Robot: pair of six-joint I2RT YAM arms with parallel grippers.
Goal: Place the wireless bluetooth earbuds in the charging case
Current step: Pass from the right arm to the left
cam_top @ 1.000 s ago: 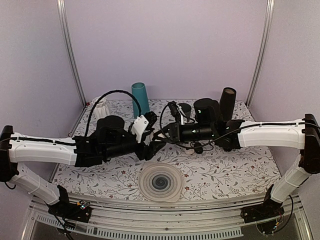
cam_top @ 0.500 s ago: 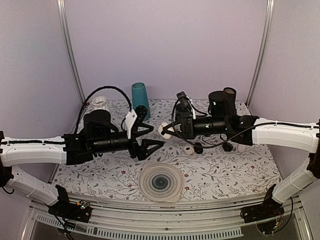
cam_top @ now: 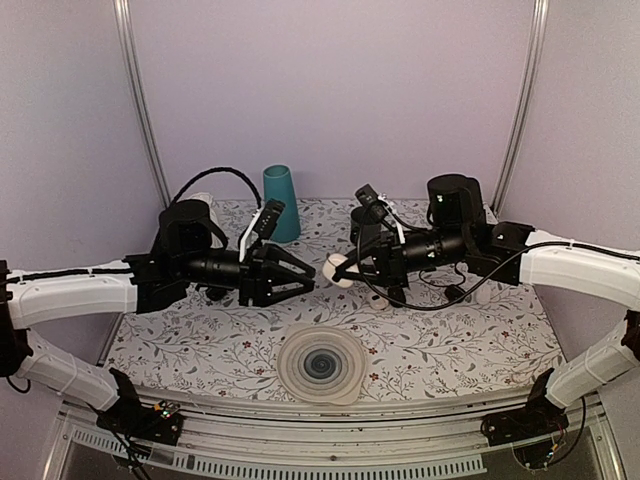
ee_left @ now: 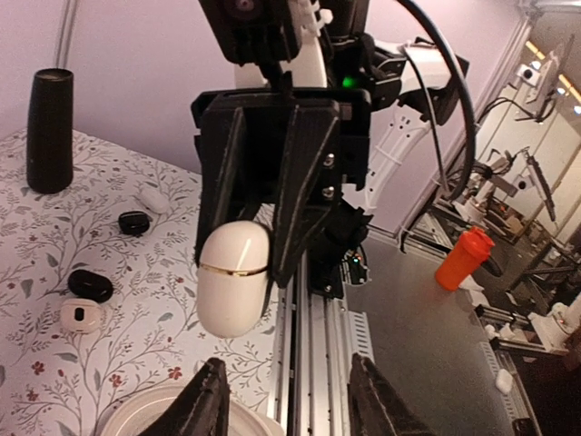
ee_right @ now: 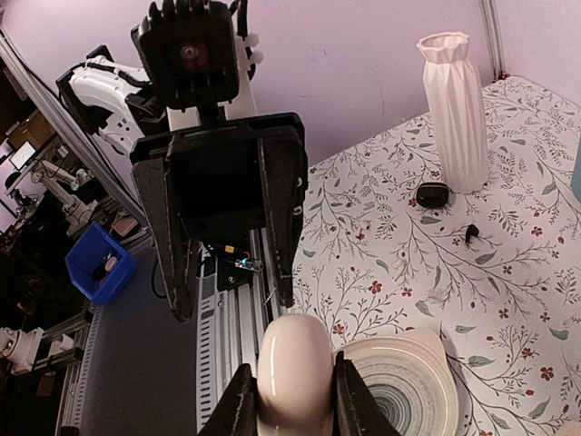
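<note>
The right gripper [cam_top: 341, 270] is clenched on the charging case [ee_left: 233, 282], a small white glossy pebble with its lid shut, a thin seam running round its middle. The case hangs in the air just behind the swirl-patterned plate [cam_top: 291, 366], clear of the floral tablecloth [cam_top: 450, 340]. The left gripper [cam_top: 306, 282] faces it from the plate's left-rear side. Its jaws are spread with nothing between them, and its tips are near the case but apart from it. Farther behind the plate, toward the left, stands a teal cup [cam_top: 281, 203], with a white ribbed vase [ee_right: 457, 113] to its left. Two black oval cases [ee_left: 91, 284] lie on the cloth behind the plate on the right – well apart from the white case.
</note>
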